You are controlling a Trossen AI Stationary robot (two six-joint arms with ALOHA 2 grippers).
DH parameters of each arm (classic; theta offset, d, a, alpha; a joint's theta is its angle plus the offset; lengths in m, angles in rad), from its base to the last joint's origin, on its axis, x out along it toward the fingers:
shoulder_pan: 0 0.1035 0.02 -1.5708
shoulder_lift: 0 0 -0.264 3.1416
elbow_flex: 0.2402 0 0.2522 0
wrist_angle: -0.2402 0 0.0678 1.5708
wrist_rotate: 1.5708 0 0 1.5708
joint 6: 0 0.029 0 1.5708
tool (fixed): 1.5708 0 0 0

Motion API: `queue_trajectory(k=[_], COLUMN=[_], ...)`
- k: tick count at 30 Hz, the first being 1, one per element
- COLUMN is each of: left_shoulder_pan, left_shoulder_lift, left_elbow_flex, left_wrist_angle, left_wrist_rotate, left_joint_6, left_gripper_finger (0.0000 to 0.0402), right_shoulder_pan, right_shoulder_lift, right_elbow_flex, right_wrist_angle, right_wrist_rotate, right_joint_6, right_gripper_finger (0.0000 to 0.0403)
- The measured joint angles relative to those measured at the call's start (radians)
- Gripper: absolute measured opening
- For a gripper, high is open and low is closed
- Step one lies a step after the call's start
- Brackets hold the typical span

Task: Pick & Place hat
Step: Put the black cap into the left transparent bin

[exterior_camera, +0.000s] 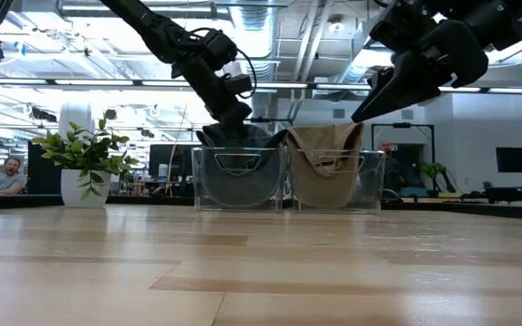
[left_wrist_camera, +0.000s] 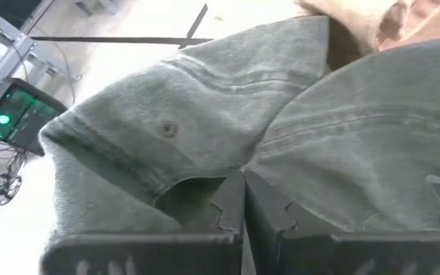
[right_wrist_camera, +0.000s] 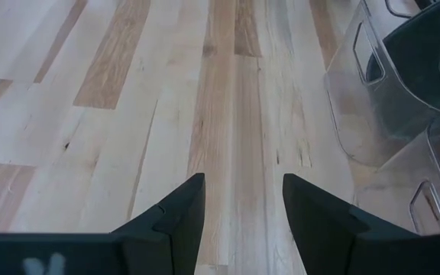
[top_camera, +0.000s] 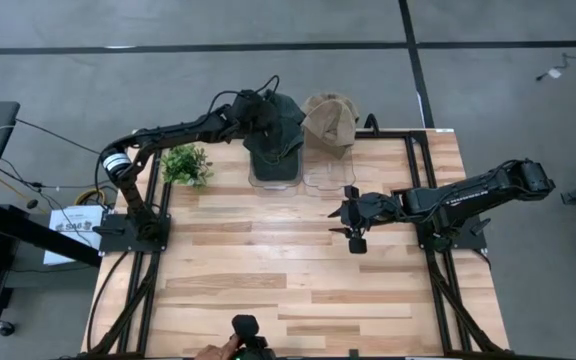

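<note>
The left gripper (top_camera: 268,118) is closed on the dark grey cloth hat (top_camera: 280,125) at the wooden bench's (top_camera: 268,290) far edge. The right gripper (top_camera: 352,222) hovers mid-bench, fingers apart and empty.

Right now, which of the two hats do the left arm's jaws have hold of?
The dark grey hat in the left clear bin, pinched by the left gripper; the tan hat beside it is untouched.

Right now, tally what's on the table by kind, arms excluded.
Hats: 2, a dark grey fabric cap and a tan fabric cap
Clear plastic bins: 2, one under the grey cap, one under the tan cap
Potted plants: 1, green leafy plant in a white pot
Total: 5
</note>
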Motion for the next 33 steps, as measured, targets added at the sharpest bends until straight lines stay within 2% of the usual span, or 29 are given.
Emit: queue_trajectory(k=[6,13,17,20,27,30,33], left_shoulder_pan=[-0.001,-0.014,-0.026,-0.049,-0.167,-0.207,-0.205], left_shoulder_lift=[0.000,0.000,0.000,-0.006,-0.101,-0.187,-0.274], left_elbow_flex=[0.000,0.000,0.000,0.000,0.000,0.001,0.002], left_wrist_angle=[0.000,-0.034,-0.096,-0.154,-0.265,-0.336,-0.445], left_wrist_rotate=[0.040,0.060,0.053,0.016,-0.178,-0.204,-0.181], left_joint_6=[0.000,-0.035,-0.119,-0.175,-0.314,-0.415,-0.557], left_gripper_finger=[0.0021,0.0073,0.0096,0.0106,0.0108,0.0108,0.0108], right_shoulder_pan=[0.000,0.000,0.000,0.000,0.000,0.000,0.000], right_shoulder_lift=[0.000,0.000,0.000,0.000,0.000,0.000,0.000], right_elbow_flex=[0.000,0.000,0.000,0.000,0.000,0.000,0.000], right_wrist_angle=[-0.008,-0.019,-0.030,-0.041,-0.050,-0.049,-0.049], right_wrist_rotate=[-0.015,-0.016,-0.018,-0.018,-0.018,-0.018,-0.018], right_joint_6=[0.000,0.000,0.007,0.011,0.019,0.020,0.026], right_gripper_finger=[0.0168,0.0166,0.0167,0.0168,0.0166,0.0167,0.0168])
